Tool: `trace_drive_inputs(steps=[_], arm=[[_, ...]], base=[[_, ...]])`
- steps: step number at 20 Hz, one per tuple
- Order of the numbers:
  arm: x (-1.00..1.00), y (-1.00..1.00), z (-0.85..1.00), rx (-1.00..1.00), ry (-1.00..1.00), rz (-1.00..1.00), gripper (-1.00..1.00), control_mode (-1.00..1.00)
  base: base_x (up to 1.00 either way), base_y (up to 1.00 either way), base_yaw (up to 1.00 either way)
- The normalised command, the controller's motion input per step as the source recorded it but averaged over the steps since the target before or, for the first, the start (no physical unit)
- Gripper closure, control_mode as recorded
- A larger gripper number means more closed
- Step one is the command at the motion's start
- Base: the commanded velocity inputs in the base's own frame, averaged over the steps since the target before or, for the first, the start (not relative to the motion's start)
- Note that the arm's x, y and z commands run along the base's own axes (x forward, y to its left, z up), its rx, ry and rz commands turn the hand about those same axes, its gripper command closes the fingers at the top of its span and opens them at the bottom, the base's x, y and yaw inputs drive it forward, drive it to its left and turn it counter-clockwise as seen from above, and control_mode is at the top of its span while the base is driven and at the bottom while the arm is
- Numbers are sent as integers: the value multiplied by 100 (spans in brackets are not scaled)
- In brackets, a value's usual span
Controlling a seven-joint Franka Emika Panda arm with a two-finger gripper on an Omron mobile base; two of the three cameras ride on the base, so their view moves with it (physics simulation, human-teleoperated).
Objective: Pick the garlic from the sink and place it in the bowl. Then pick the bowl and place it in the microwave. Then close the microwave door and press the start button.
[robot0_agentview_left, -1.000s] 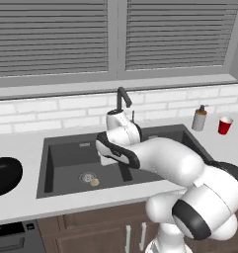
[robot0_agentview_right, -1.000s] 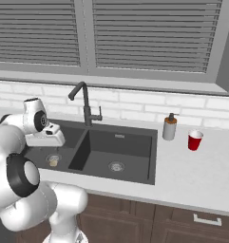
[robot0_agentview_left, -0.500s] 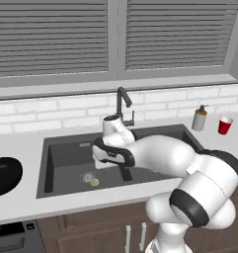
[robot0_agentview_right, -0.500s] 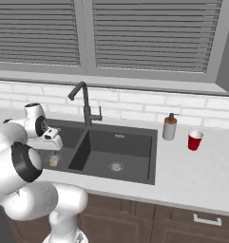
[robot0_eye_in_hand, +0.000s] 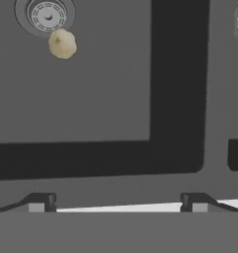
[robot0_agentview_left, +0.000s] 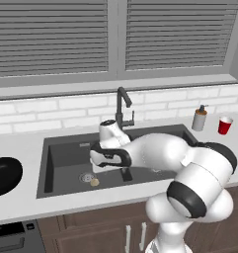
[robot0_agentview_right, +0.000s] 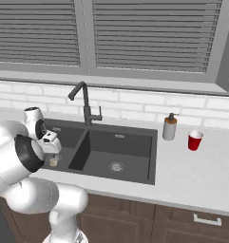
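The garlic (robot0_agentview_left: 94, 182), a small pale tan lump, lies on the floor of the sink's (robot0_agentview_left: 66, 143) left basin, right beside the round drain (robot0_agentview_left: 86, 177). My gripper (robot0_agentview_left: 101, 167) hangs open above that basin, a little right of the garlic and apart from it. The hand view looks down on the garlic (robot0_eye_in_hand: 61, 43) at upper left, well off from the wide-open gripper (robot0_eye_in_hand: 118, 202), which holds nothing. From the right, the gripper (robot0_agentview_right: 52, 146) is just above the garlic (robot0_agentview_right: 53, 162). The black bowl (robot0_agentview_left: 2, 175) sits on the counter left of the sink. The microwave and its door are out of view.
A dark gooseneck faucet (robot0_agentview_left: 122, 105) rises behind the sink, close to my arm. The basin divider (robot0_eye_in_hand: 177, 74) runs right of the garlic. A soap bottle (robot0_agentview_left: 200, 118) and a red cup (robot0_agentview_left: 224, 125) stand on the counter at right. A window with blinds is behind.
My hand has dropped lower and shifted slightly left toward the left basin. The gripper stays open. The garlic and bowl have not moved.
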Motion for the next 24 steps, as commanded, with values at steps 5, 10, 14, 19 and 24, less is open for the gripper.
trace_drive_inputs(steps=[5,10,14,19,24], arm=[[0,11,-33,0,0,0,-100,-100],[0,9,-34,0,0,0,-100,-100],[6,22,-24,0,0,0,-100,-100],[26,10,-11,0,0,0,-100,-100],[18,0,-24,1,0,0,-100,-100]], base=[[0,0,0],[0,0,0],[0,0,0],[0,0,0],[0,0,0]])
